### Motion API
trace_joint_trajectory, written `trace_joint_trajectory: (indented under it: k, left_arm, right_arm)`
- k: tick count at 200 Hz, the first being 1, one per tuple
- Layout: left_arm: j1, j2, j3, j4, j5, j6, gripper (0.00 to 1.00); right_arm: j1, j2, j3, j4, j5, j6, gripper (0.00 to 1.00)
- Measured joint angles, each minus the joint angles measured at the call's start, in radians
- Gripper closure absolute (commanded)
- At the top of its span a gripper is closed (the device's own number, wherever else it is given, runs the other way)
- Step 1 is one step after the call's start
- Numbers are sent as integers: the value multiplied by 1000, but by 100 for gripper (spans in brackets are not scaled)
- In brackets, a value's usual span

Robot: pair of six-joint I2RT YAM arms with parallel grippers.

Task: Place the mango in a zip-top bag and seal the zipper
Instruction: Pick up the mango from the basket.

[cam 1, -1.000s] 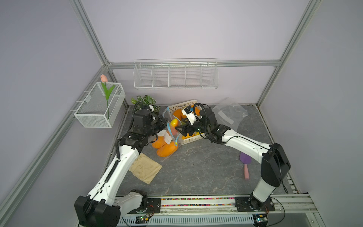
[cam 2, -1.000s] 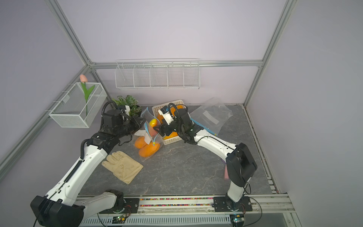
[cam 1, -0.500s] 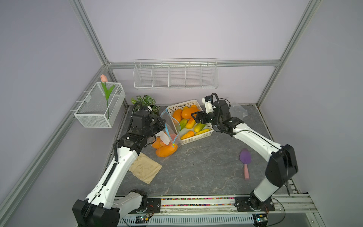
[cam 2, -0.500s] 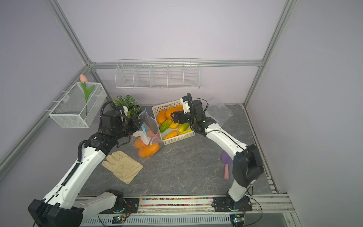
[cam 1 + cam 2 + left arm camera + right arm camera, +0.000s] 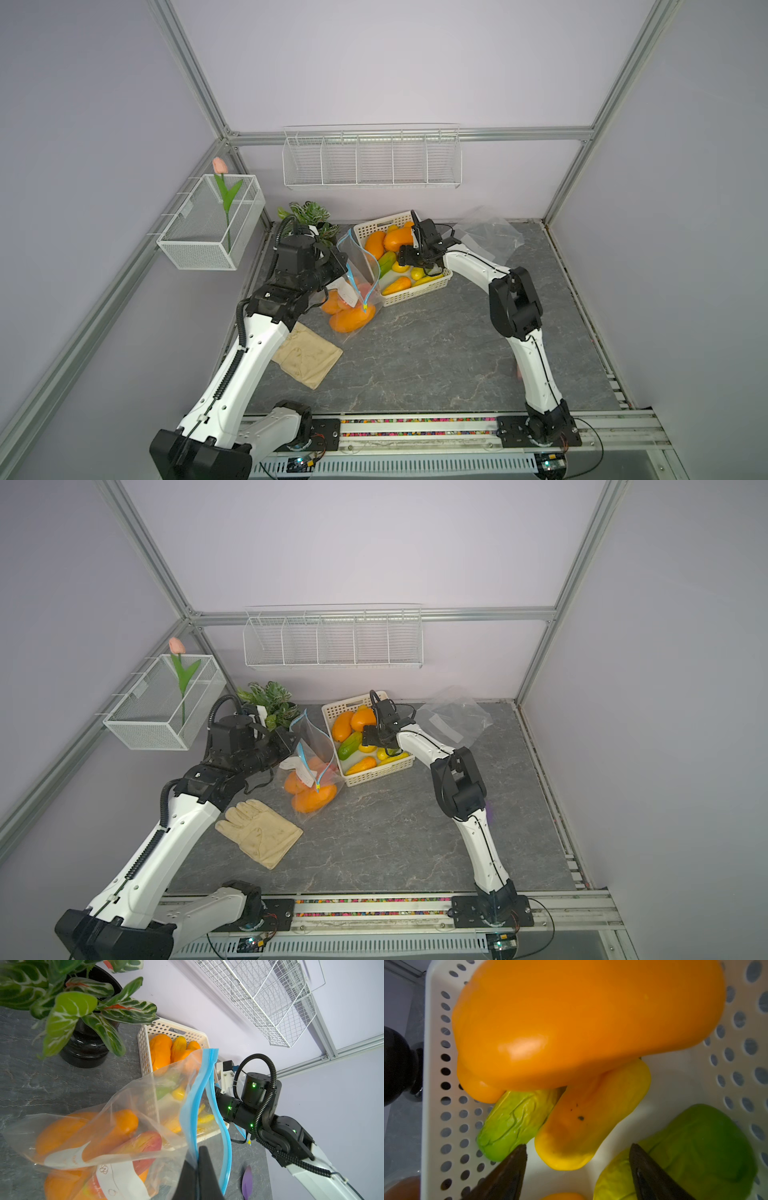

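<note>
Here, left gripper (image 5: 196,1157) pinches the bag (image 5: 124,1105); right gripper (image 5: 578,1147) hangs spread over mangoes (image 5: 581,1022) in a basket (image 5: 433,1084).

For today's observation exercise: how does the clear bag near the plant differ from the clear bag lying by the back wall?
The bag by the plant holds several orange mangoes; the bag by the back wall looks empty. The bag by the plant is pinched at its blue zipper edge by the left tool, mouth open and raised; the bag by the back wall lies loose on the table. Both are clear plastic.
</note>
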Motion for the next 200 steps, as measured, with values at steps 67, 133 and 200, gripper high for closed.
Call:
trace_joint_trajectory:
  k: [67,133,200]
  left_arm:
    - [0,0,0,0,-14,15,100]
    - [0,0,0,0,-14,15,100]
    - [0,0,0,-1,-16,16,100]
  right_arm:
    - [0,122,179,-59,27,2,13]
    - [11,220,346,-192,94,-83,36]
    - [31,214,360,-245,121,-138,59]
